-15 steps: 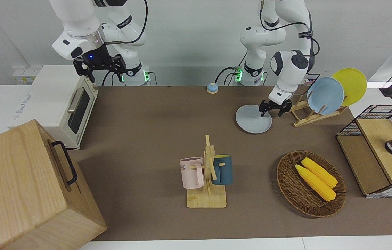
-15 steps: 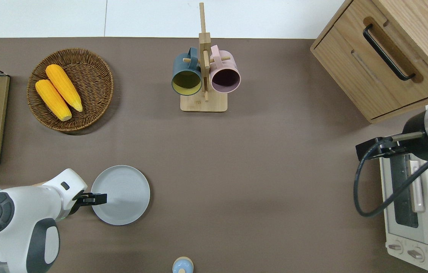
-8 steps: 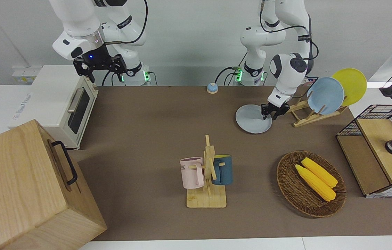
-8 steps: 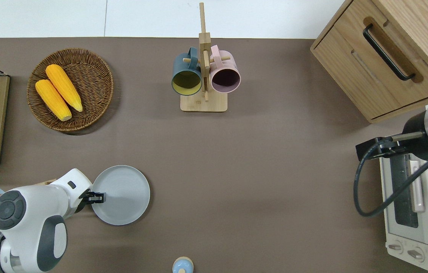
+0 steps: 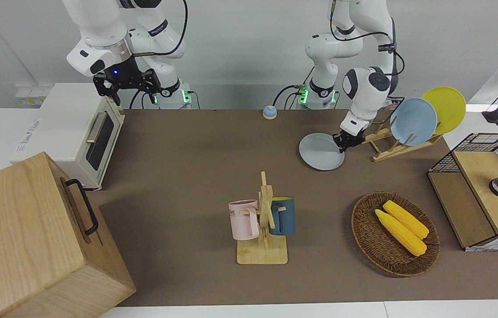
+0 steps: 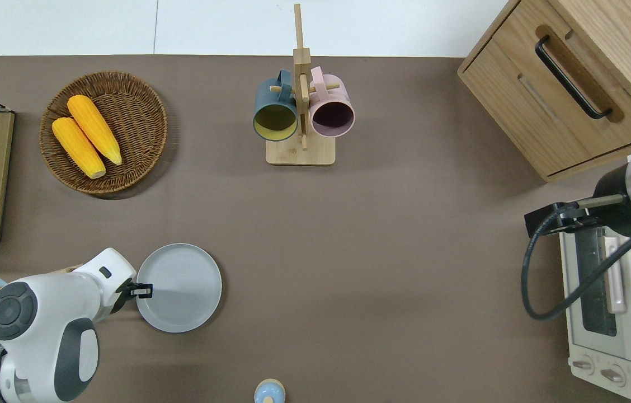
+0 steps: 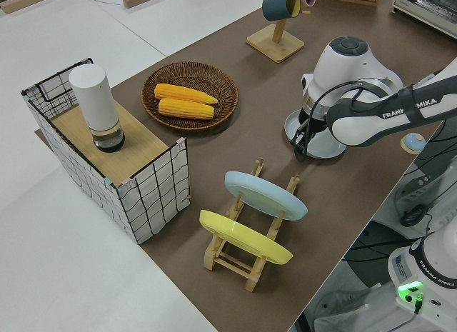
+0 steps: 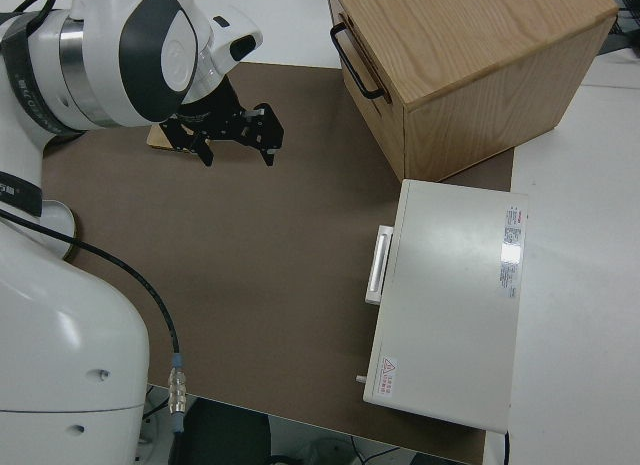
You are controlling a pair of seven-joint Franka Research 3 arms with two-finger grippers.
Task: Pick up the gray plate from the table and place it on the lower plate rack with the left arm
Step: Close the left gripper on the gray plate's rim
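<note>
The gray plate (image 5: 319, 153) lies on the table (image 5: 196, 154) beside the lower plate rack (image 5: 392, 148), toward the right arm's end from it. It also shows in the overhead view (image 6: 181, 288) and the left side view (image 7: 333, 149). My left gripper (image 5: 342, 142) is shut on the plate's rim at the edge that faces the rack, seen from above (image 6: 142, 290). The rack (image 7: 246, 260) holds a sky-blue plate (image 5: 413, 121) and a yellow plate (image 5: 445, 108); its slot nearest the gripper is free. My right gripper (image 8: 236, 145) is open and parked.
A wooden mug stand (image 5: 263, 221) with two mugs stands mid-table. A wicker basket (image 5: 366, 240) with corn and a wire crate (image 5: 478, 190) lie at the left arm's end. A toaster oven (image 5: 77, 132), a wooden cabinet (image 5: 24, 238) and a small bell (image 5: 269, 112) are also here.
My left gripper came down to the gray plate's rim and its fingers closed on it. The plate barely moved. The right arm has not moved.
</note>
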